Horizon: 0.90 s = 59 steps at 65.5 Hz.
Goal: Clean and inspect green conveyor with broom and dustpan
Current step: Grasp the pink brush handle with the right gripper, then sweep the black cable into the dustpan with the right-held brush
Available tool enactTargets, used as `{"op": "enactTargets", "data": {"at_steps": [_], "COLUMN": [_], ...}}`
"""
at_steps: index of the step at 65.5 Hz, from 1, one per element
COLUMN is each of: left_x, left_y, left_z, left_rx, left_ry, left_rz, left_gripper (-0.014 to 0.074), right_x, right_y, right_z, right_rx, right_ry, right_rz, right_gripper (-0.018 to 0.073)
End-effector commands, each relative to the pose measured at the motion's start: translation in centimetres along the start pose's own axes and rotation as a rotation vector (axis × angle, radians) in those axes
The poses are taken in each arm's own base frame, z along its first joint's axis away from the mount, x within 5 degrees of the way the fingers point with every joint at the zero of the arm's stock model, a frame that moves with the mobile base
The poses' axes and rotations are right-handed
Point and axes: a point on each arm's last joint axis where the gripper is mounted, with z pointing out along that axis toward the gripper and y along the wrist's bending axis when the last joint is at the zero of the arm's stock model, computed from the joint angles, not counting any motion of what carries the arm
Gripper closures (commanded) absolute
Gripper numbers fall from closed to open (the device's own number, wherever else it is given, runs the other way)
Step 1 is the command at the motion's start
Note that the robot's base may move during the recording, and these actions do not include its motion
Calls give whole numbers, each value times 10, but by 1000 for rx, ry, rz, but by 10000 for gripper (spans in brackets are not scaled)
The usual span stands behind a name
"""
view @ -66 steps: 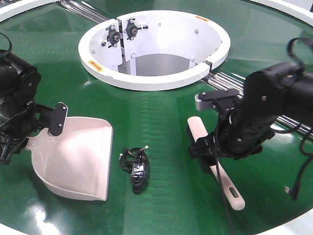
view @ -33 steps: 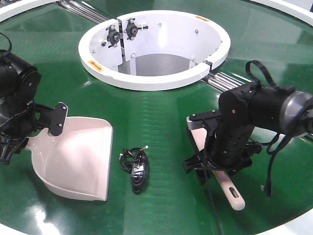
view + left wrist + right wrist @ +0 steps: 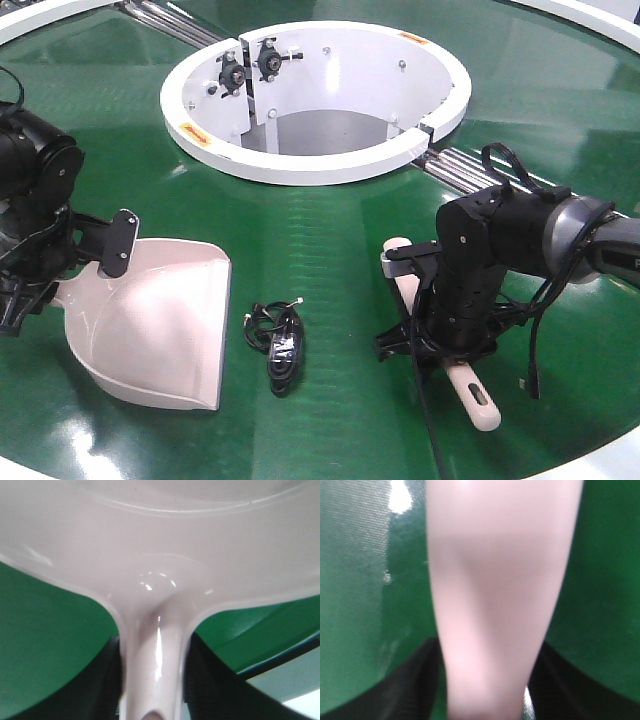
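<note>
The right arm (image 3: 500, 232) hides the broom (image 3: 473, 390)'s bristles; at the counter's left edge, the dustpan (image 3: 160, 330)'s handle is hidden.

green conveyor (image 3: 330, 240): glossy dark-green belt, pretty reflective, curving round a white central ring (image 3: 300, 165), with silver roller rods (image 3: 470, 165) poking out beside it.
dustpan (image 3: 160, 330): wide beige-pink scoop on the left of the belt, open mouth facing right, handle running off left.
broom (image 3: 472, 388): slim beige brush on the right, slotted handle end toward the near edge, middle hidden, bristles not visible.
</note>
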Motion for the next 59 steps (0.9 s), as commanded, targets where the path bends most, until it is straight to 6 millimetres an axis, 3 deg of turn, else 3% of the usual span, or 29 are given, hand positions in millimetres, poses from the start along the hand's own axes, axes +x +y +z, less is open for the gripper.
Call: {"op": "enactTargets", "data": {"at_steps": [1,13,27,38,59], "left_x": [8,8,8,8,8], "left_y": [0,0,0,0,0], "left_z": [-22,-22,-22,-22,-22], "left_rx": [-55,-55,-55,-55,-55], "left_ry": [-4,-4,-4,-4,-4], "left_rz": [-16,-16,-16,-16,-16], "left_gripper": [603,603,603,603,603], "right_x": [-6,-4,4,11,22], "right_y": [-2,-3,-3,2,49], "right_z": [-23,-37,-59,-66,-63], "right_rx": [-11,-21,-42,-109,-116], "right_ry": [-103,-154,-196,-159,-148], "right_rz": [4,3,33,82,106], "right_gripper": [343,572,566,564,564]}}
